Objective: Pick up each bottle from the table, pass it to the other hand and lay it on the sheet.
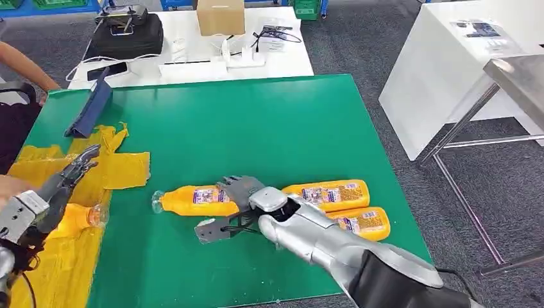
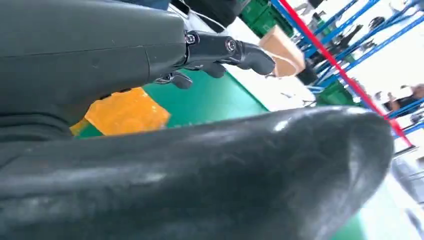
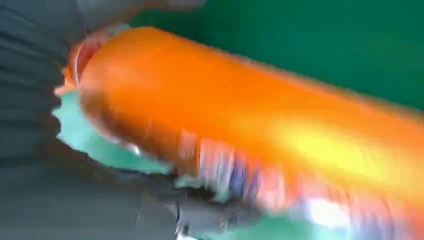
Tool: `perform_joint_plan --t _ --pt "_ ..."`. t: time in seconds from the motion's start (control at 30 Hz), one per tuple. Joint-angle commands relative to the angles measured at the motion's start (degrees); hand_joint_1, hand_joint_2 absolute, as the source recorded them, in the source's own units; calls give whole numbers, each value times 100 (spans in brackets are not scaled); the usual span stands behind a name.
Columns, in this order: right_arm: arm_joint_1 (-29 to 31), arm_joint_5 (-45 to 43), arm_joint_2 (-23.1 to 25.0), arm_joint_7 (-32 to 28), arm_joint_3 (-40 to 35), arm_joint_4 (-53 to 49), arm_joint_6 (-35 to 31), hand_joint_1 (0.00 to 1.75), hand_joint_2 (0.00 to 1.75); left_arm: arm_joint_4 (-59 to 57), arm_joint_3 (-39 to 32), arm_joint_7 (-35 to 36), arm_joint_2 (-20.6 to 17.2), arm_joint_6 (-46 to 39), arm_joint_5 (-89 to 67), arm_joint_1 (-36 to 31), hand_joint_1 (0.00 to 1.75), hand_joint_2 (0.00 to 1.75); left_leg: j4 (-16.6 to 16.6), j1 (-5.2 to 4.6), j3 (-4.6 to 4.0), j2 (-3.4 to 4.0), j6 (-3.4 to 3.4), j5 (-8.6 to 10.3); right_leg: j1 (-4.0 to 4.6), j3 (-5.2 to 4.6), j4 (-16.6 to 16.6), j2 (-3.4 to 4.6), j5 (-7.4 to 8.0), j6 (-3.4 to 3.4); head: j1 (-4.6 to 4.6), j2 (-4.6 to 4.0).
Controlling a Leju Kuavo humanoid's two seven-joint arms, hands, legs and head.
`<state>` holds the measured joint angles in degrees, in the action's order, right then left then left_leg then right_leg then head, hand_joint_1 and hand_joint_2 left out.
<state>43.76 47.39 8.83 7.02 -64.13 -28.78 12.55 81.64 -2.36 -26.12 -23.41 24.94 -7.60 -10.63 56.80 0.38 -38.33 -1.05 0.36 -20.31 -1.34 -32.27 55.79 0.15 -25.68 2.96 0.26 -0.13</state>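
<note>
**Right hand at lone orange bottle; left hand open over yellow sheet**

Green table (image 1: 269,122) w/ three orange bottles lying on their sides near the front edge, plus a fourth on the yellow sheet (image 1: 125,168) at the left.

Right hand (image 1: 240,205) reaches in from near right; fingers lie over the label end of the left bottle (image 1: 192,201), thumb spread out on the near side. The grip is open; bottle lies flat on the table, clear cap end pointing left. Right wrist view is heavily blurred: orange bottle body (image 3: 260,130) close against the hand, a white/blue/red label patch visible.

Two more bottles just right of that hand: far bottle (image 1: 330,194) and near bottle (image 1: 362,221), side by side and touching or nearly so, partly behind the forearm. Labels on all are white w/ blue and red print, text too small to read, no brand legible.

Left hand (image 1: 64,179) over the yellow sheet at near left, fingers stretched out and apart, holding nothing. Sheet bottle (image 1: 80,217) lies just beside it, clear neck pointing right.

Left wrist view: dark fingers (image 2: 235,50) extended above green table and a corner of yellow sheet (image 2: 127,110).

Far side: white table (image 1: 192,61) w/ cardboard box (image 1: 220,16), black case (image 1: 125,35), cables. Blue folder-like item (image 1: 90,109) on far left of green table. A person's arm (image 1: 22,64) at far left.
</note>
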Motion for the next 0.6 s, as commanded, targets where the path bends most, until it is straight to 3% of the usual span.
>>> perform_joint_plan --t 0.03,0.1,0.13,0.5,0.53,0.57,0.6 --pt "-234 466 -164 325 -880 758 145 0 175 399 -621 85 605 46 120 311 0 0 -8 2 24 -5 1 -3 4 28 -14 -10 -5 -8 0 0" --pt "-206 475 -146 333 -881 757 167 0 175 399 -626 84 605 46 121 302 0 0 -9 4 39 -2 -2 -6 6 35 -16 -14 -7 -11 0 0" --pt "-206 475 -146 333 -881 757 167 0 175 399 -626 84 605 46 121 302 0 0 -6 6 48 6 -6 -11 7 -13 -12 -9 -9 -13 2 0" --pt "-347 746 -295 370 -859 567 447 0 175 573 -705 160 672 148 300 317 0 0 -8 11 92 -2 -15 -22 13 39 -19 -18 -25 -27 2 0" --pt "-391 735 -309 328 -743 569 445 148 175 557 -725 175 667 153 306 314 0 0 -10 10 92 -6 -14 -21 12 41 -20 -20 -25 -25 2 0" --pt "-400 720 -294 306 -673 618 488 175 175 540 -740 177 661 158 309 318 0 0 -9 8 89 -4 -15 -20 8 34 -18 -15 -23 -21 2 0" --pt "-393 723 -296 212 -604 600 418 175 175 509 -779 162 650 163 313 313 0 0 -11 12 97 -8 -15 -22 14 47 -25 -23 -26 -27 2 0"
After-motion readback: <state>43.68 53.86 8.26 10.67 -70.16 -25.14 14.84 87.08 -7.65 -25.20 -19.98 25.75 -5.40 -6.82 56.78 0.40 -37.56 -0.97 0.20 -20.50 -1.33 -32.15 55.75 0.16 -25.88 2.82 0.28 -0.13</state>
